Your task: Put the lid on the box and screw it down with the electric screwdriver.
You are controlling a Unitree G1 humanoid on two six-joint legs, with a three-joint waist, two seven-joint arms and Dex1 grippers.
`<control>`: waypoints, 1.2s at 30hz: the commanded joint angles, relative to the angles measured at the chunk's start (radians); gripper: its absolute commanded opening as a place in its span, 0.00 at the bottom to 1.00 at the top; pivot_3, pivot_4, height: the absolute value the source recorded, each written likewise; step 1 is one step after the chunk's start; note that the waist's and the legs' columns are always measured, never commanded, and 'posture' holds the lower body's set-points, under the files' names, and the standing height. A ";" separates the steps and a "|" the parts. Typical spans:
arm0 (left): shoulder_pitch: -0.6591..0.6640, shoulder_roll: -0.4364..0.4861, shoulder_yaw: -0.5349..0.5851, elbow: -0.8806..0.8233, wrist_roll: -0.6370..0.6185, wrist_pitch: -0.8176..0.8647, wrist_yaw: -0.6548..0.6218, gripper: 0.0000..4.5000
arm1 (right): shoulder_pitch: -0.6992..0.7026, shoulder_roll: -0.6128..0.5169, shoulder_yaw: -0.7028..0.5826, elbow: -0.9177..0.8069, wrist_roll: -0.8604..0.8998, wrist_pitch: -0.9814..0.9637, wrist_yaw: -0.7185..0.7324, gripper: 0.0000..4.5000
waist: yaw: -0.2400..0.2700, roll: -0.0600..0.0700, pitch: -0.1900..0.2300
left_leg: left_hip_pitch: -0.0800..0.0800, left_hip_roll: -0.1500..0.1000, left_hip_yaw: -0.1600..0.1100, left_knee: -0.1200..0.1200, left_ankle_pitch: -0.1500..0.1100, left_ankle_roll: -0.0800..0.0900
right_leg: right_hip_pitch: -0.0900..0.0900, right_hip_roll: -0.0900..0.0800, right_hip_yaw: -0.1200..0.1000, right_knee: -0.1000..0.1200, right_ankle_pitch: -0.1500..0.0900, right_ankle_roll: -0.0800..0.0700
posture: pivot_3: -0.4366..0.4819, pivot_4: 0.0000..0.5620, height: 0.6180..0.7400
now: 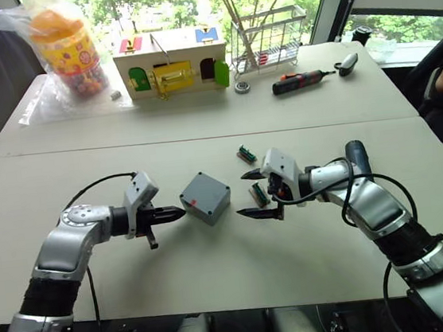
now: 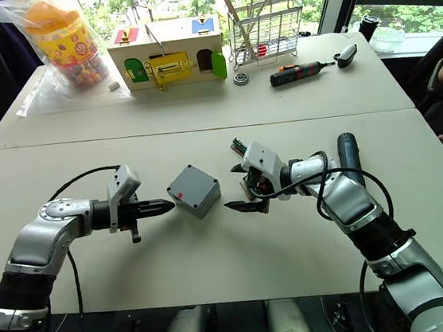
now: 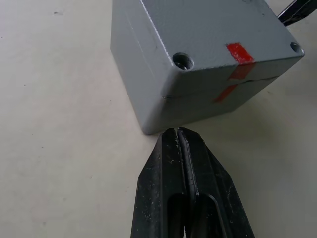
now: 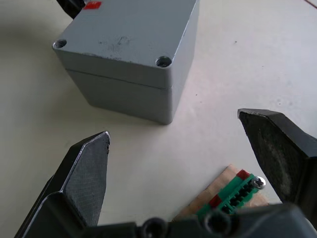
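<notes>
Lid (image 4: pixel 130 34) already seated on box (image 1: pixel 205 197), mid-tabletop (image 1: pixel 85 165). My left gripper (image 1: pixel 172 213) pinched together, empty, just left of it; right gripper (image 1: pixel 249 194) spread wide. Next: fetch electric screwdriver (image 1: pixel 357 157), steady box squarely.

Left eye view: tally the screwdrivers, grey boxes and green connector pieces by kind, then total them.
Screwdrivers: 2 (electric screwdriver, red-and-black screwdriver)
Grey boxes: 1 (box)
Green connector pieces: 2 (far connector piece, near connector piece)
Total: 5
</notes>
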State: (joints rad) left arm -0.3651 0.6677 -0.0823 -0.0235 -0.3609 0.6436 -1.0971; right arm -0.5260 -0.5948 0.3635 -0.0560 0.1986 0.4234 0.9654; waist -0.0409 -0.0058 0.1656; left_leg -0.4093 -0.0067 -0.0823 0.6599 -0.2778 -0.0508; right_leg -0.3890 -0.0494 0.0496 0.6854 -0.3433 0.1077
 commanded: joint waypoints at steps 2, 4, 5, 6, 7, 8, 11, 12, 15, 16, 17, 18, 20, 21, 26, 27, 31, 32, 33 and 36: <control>-0.009 -0.012 -0.009 -0.024 -0.007 -0.009 0.014 0.00 | -0.035 0.053 0.023 -0.001 -0.023 -0.015 0.015 0.99 | -0.002 0.000 0.000 | 0.000 0.000 0.000 0.000 0.000 0.000 | 0.000 0.000 0.000 0.000 0.000 0.000 | 0.48 0.27 1.00; -0.025 -0.019 -0.015 -0.006 0.004 -0.022 0.025 0.00 | -0.038 0.075 0.024 -0.014 -0.019 0.005 0.017 0.99 | -0.002 0.000 0.000 | 0.000 0.000 0.000 0.000 0.000 0.000 | -0.001 0.001 0.000 0.001 0.000 0.000 | 0.48 0.27 1.00; -0.039 -0.023 -0.015 0.009 0.009 -0.030 0.031 0.00 | -0.030 0.081 0.023 -0.037 -0.006 0.026 0.022 0.99 | -0.002 0.000 0.000 | 0.000 0.000 0.000 0.000 0.000 0.000 | -0.001 0.001 0.000 0.001 0.000 0.000 | 0.48 0.27 1.00; -0.048 -0.026 -0.014 0.020 0.013 -0.034 0.035 0.00 | -0.024 0.086 0.022 -0.054 0.002 0.042 0.027 0.99 | 0.000 0.000 0.000 | 0.000 0.000 0.000 0.000 0.000 0.000 | -0.001 0.000 0.000 0.001 0.000 0.000 | 0.48 0.27 1.00; -0.059 -0.029 -0.011 0.032 0.017 -0.041 0.040 0.00 | -0.010 0.089 0.018 -0.076 0.016 0.061 0.030 0.99 | 0.002 0.000 0.000 | 0.000 0.000 -0.001 0.001 0.000 0.000 | 0.000 0.000 0.000 0.001 0.000 0.000 | 0.48 0.27 1.00; -0.065 -0.030 -0.010 0.040 0.019 -0.045 0.042 0.00 | -0.001 0.090 0.016 -0.090 0.023 0.073 0.032 0.99 | 0.003 0.000 0.000 | 0.000 0.000 -0.001 0.001 0.000 0.000 | 0.000 0.000 0.000 0.001 0.000 0.000 | 0.48 0.27 1.00; -0.085 -0.033 -0.014 0.076 0.031 -0.067 0.040 0.00 | 0.049 0.084 0.008 -0.166 0.052 0.124 0.037 0.99 | 0.002 0.000 0.000 | 0.000 -0.001 -0.001 0.001 0.000 0.000 | 0.000 0.000 0.000 0.001 0.000 0.000 | 0.48 0.27 1.00; -0.091 -0.035 -0.015 0.088 0.035 -0.073 0.040 0.00 | 0.064 0.084 0.007 -0.192 0.060 0.141 0.033 0.99 | 0.001 0.000 0.000 | 0.000 -0.001 -0.001 0.001 0.000 0.000 | 0.000 0.000 0.000 0.001 0.000 0.000 | 0.48 0.27 1.00; -0.101 -0.039 -0.017 0.101 0.037 -0.080 0.035 0.00 | 0.089 0.091 0.005 -0.242 0.065 0.176 0.013 0.99 | -0.003 0.000 0.000 | 0.000 0.000 -0.001 0.001 0.000 0.000 | 0.000 0.000 0.000 0.002 0.000 0.000 | 0.48 0.27 1.00; -0.104 -0.040 -0.019 0.104 0.038 -0.082 0.031 0.00 | 0.096 0.095 0.004 -0.255 0.065 0.186 0.005 0.99 | -0.004 0.000 0.000 | 0.000 0.000 -0.001 0.001 0.000 0.000 | -0.001 0.000 0.000 0.002 0.000 0.000 | 0.48 0.27 1.00; -0.106 -0.041 -0.024 0.107 0.039 -0.081 0.022 0.00 | 0.102 0.099 0.002 -0.265 0.067 0.195 -0.005 0.99 | -0.004 0.000 0.000 | 0.000 0.000 -0.001 0.001 0.000 0.000 | -0.001 0.000 0.000 0.002 0.000 0.000 | 0.48 0.27 1.00; -0.108 -0.040 -0.028 0.109 0.039 -0.082 0.014 0.00 | 0.107 0.102 0.001 -0.272 0.069 0.201 -0.012 0.99 | -0.003 0.000 0.000 | 0.000 0.000 -0.001 0.001 0.000 0.000 | -0.001 0.001 0.000 0.002 0.000 0.000 | 0.48 0.27 1.00; -0.110 -0.037 -0.034 0.110 0.040 -0.080 0.002 0.00 | 0.112 0.105 -0.001 -0.278 0.067 0.208 -0.022 0.99 | -0.002 0.000 0.000 | 0.000 0.000 -0.001 0.001 0.000 0.000 | -0.001 0.001 0.000 0.002 0.000 0.000 | 0.48 0.27 1.00; -0.110 -0.034 -0.039 0.107 0.039 -0.077 -0.010 0.00 | 0.114 0.106 -0.002 -0.273 0.061 0.204 -0.029 0.99 | -0.002 0.000 0.000 | 0.000 0.000 -0.001 0.001 0.000 0.000 | 0.000 0.000 0.000 0.002 0.000 0.000 | 0.48 0.27 1.00; -0.098 -0.011 -0.061 0.080 0.029 -0.055 -0.059 0.00 | 0.110 0.105 -0.011 -0.254 0.046 0.186 -0.051 0.99 | -0.002 0.000 0.000 | 0.000 0.000 -0.001 0.001 0.000 0.000 | 0.000 0.000 0.000 0.002 0.000 0.000 | 0.48 0.27 1.00; -0.096 -0.008 -0.064 0.077 0.027 -0.054 -0.064 0.00 | 0.109 0.104 -0.012 -0.252 0.047 0.184 -0.053 0.99 | -0.002 0.000 0.000 | 0.000 0.000 -0.001 0.001 0.000 0.000 | 0.000 0.000 0.000 0.002 0.000 0.000 | 0.48 0.27 1.00; -0.090 -0.011 -0.066 0.064 0.025 -0.046 -0.066 0.00 | 0.104 0.106 -0.017 -0.242 0.046 0.177 -0.063 0.99 | -0.002 0.000 0.000 | 0.000 0.000 -0.001 0.001 0.000 0.000 | 0.000 0.000 0.000 0.002 0.000 0.000 | 0.48 0.27 1.00; -0.090 -0.012 -0.066 0.062 0.025 -0.045 -0.065 0.00 | 0.104 0.105 -0.018 -0.242 0.047 0.177 -0.064 0.99 | -0.002 0.000 0.000 | 0.000 0.000 -0.001 0.001 0.000 0.000 | 0.000 0.000 0.000 0.002 0.000 0.000 | 0.48 0.27 1.00; -0.091 -0.012 -0.066 0.063 0.025 -0.045 -0.065 0.00 | 0.104 0.105 -0.018 -0.242 0.048 0.178 -0.064 0.99 | -0.002 0.000 0.000 | 0.000 0.000 -0.001 0.001 0.000 0.000 | 0.000 0.000 0.000 0.002 0.000 0.000 | 0.48 0.27 1.00; -0.094 -0.015 -0.060 0.072 0.033 -0.052 -0.054 0.00 | 0.110 0.093 -0.021 -0.260 0.054 0.186 -0.058 0.99 | -0.002 0.000 0.000 | 0.000 0.000 -0.001 0.001 0.000 0.000 | 0.000 0.000 0.000 0.002 0.000 0.000 | 0.48 0.27 1.00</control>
State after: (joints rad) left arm -0.4476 0.6570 -0.1452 0.0768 -0.3151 0.6022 -1.1482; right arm -0.4060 -0.5057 0.3510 -0.2715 0.2371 0.6248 0.8989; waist -0.0426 -0.0058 0.1656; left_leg -0.4094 -0.0072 -0.0831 0.6613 -0.2778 -0.0510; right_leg -0.3892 -0.0492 0.0494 0.6874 -0.3433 0.1077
